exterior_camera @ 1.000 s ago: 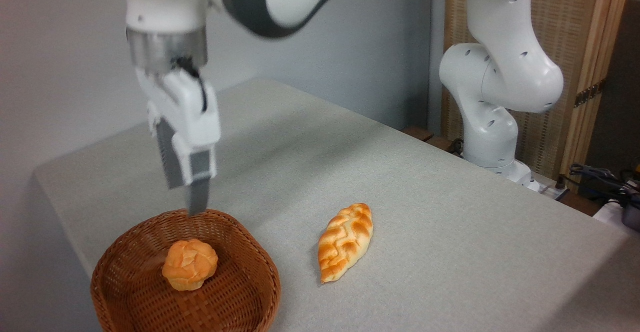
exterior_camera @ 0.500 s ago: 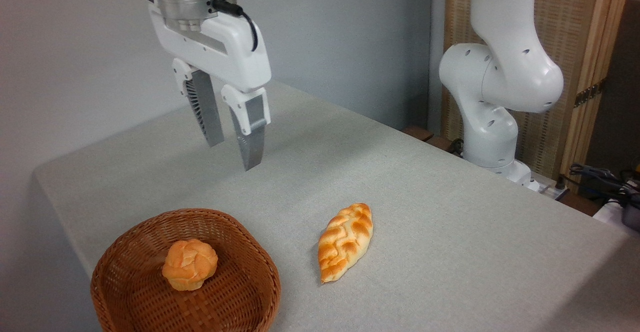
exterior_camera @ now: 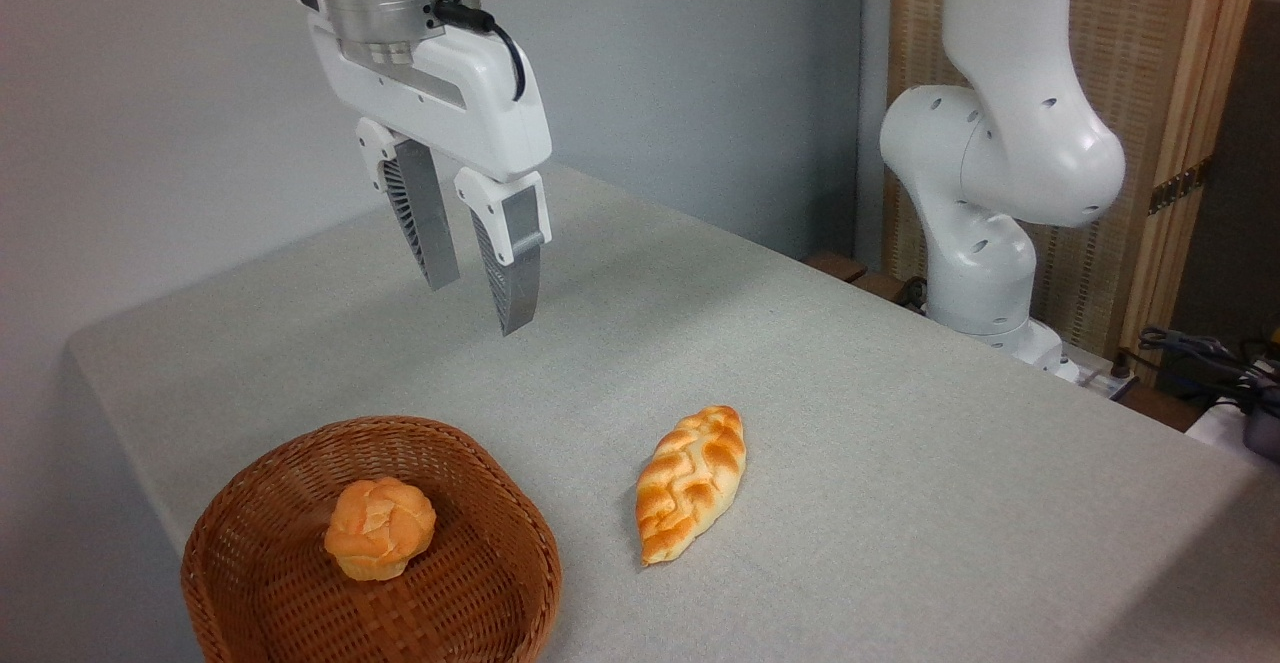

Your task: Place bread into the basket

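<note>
Resting in the basket (exterior_camera: pixel 250 533), the bread (exterior_camera: pixel 379 528); gripper (exterior_camera: pixel 478 305) above, fingers spread, seemingly empty.

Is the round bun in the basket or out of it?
In. The bun sits on the floor of the basket, walls all round it.

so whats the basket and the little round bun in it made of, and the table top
The basket looks like brown woven wicker or rattan: crossing strips show on its walls. The bun has a smooth, slightly glossy orange-golden surface, so it may be a foam or plastic replica; real bread cannot be ruled out. The table seems covered in matte grey speckled cloth.
</note>
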Controlling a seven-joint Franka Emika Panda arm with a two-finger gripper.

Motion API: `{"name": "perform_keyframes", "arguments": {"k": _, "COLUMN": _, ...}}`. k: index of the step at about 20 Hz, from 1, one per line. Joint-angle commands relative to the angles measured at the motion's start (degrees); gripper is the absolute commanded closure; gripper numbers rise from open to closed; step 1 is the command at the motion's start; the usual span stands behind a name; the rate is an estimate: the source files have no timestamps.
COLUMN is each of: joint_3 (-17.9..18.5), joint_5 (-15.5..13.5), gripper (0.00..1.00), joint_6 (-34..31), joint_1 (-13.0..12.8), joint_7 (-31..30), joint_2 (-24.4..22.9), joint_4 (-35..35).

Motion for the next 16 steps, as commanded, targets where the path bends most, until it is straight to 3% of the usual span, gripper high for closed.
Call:
{"name": "perform_keyframes", "arguments": {"k": 1, "joint_3": 1.14, "joint_5": 0.70, "gripper": 0.00, "joint_6": 4.20, "joint_1": -1.02, "joint_7": 0.76, "joint_2": -5.85, "joint_4": -7.47}}
{"name": "perform_keyframes", "arguments": {"k": 16, "joint_3": 1.14, "joint_5": 1.06, "gripper": 0.00, "joint_6": 1.30, "joint_1": -1.11, "joint_7": 0.41, "joint_2": -5.41, "joint_4": -5.81}}
